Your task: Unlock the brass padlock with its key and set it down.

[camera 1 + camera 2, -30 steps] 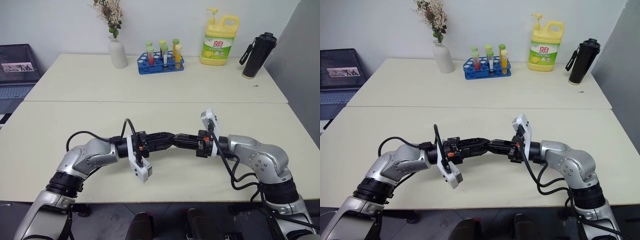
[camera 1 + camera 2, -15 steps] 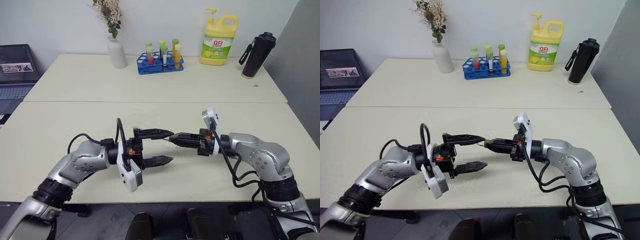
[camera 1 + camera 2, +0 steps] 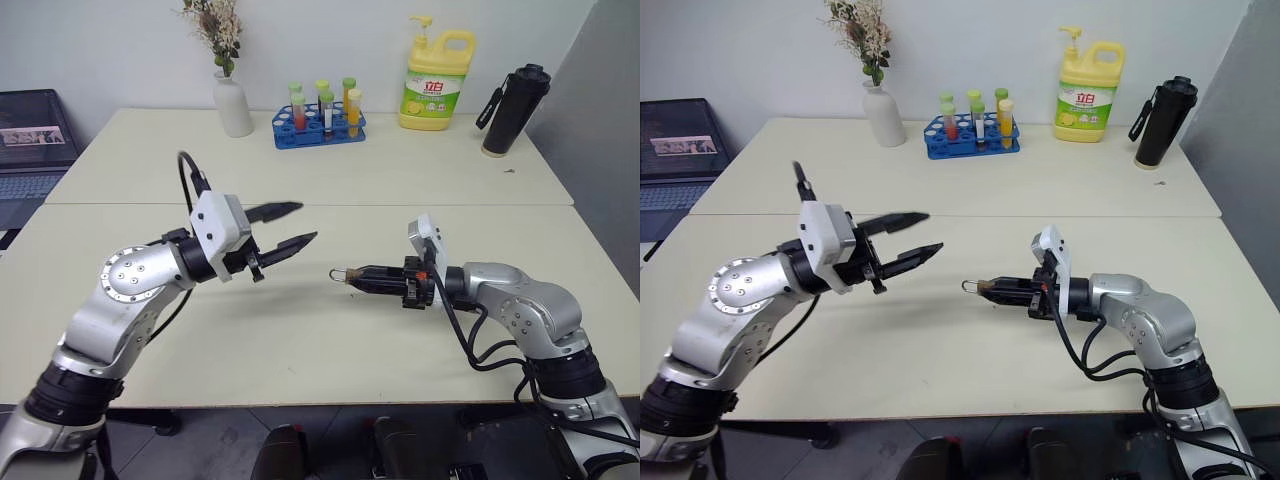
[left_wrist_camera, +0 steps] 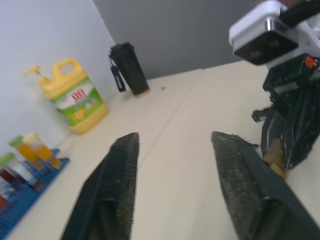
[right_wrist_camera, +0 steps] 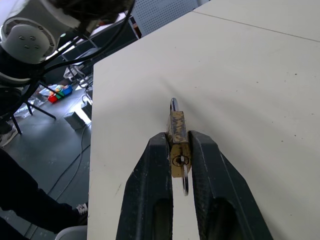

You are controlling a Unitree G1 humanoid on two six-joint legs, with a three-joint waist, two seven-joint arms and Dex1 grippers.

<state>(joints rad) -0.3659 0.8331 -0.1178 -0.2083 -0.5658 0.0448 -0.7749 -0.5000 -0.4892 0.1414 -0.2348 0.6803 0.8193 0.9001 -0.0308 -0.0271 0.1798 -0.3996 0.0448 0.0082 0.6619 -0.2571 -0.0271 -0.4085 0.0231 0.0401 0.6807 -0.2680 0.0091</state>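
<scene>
Your brass padlock shows a dull golden metal body, mottled and scuffed, with a thin bright silver shackle and a silvery metal key at its base. Your right gripper clamps it between matt black fingers with a finely grained face. Your left gripper has the same rough, matt black pads. The white camera housings read as smooth plastic, the arm shells as satin silver metal. The table is a smooth, matt cream laminate. The detergent bottle is glossy yellow plastic; the vase looks matt white ceramic.
</scene>
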